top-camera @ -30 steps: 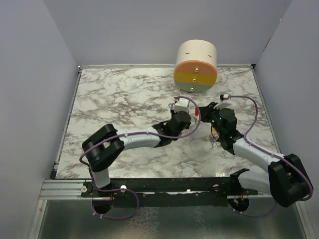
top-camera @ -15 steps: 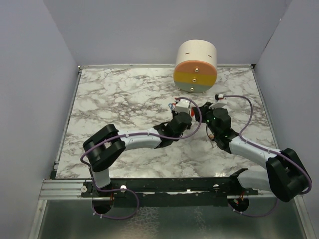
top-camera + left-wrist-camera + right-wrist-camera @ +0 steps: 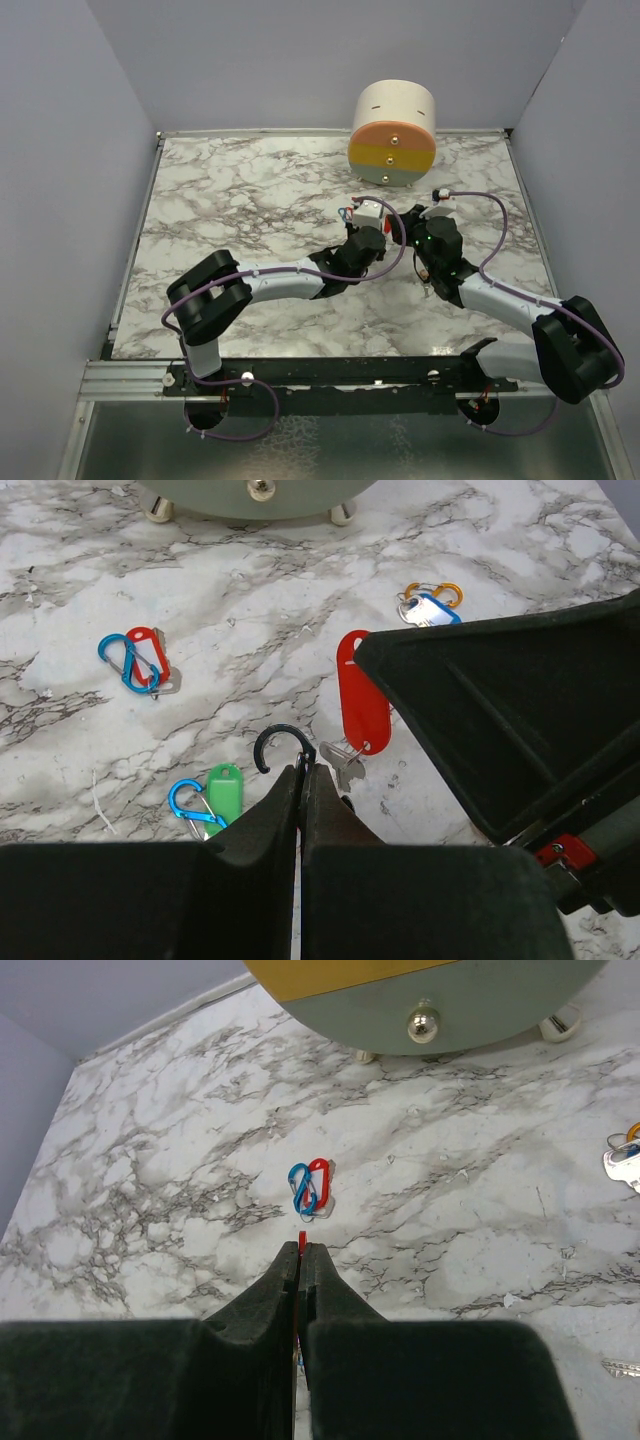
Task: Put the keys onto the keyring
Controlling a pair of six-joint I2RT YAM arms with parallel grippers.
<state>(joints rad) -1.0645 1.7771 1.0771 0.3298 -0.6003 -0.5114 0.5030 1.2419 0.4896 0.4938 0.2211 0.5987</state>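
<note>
In the left wrist view my left gripper is shut on a black hook-shaped keyring clip, whose open hook sticks out past the fingertips. Right beside it hangs a key with a long red plastic tag and a silver blade. My right gripper is shut on the red tag, whose edge shows between the fingertips. In the top view the left gripper and right gripper meet tip to tip above the table.
On the marble lie a blue clip with a red-tagged key, a blue clip with a green-tagged key, and an orange clip with a blue-tagged key. A round drawer cabinet stands at the back.
The right gripper has moved slightly left, a little closer to the left gripper's tips, carrying the red tag. In the last half second nothing visibly moved.
</note>
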